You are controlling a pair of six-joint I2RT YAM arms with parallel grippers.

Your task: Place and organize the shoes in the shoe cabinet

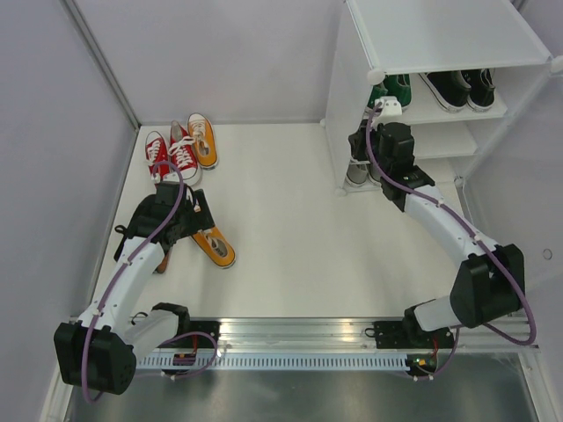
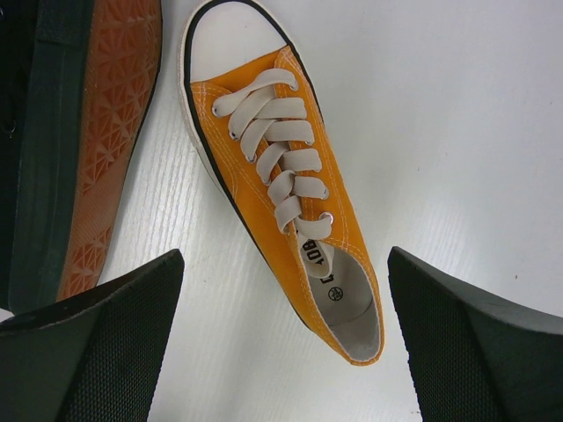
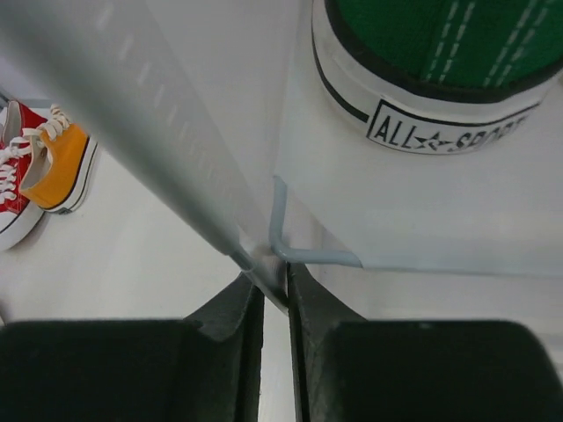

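The left gripper [image 2: 286, 255] hangs wide open over the orange sneaker [image 2: 290, 202] at frame centre. It is probably light, with soft canvas that buckles, so pinch the stiffer heel collar. At lower middle, the right gripper [image 3: 274, 286] is nearly closed against the shoe cabinet [image 3: 176, 158].

**Cabinet back right, loose shoes on the left**

We've got the shoe cabinet [image 1: 440, 35] standing back right. One pair [image 1: 464, 88] sits on its upper shelf, another pair [image 1: 391, 88] to the left of it, and more shoes [image 1: 356, 173] on the tier below. Three shoes [image 1: 180, 145] are bunched back left. In front of them lie an orange shoe and a black, brown-soled one.
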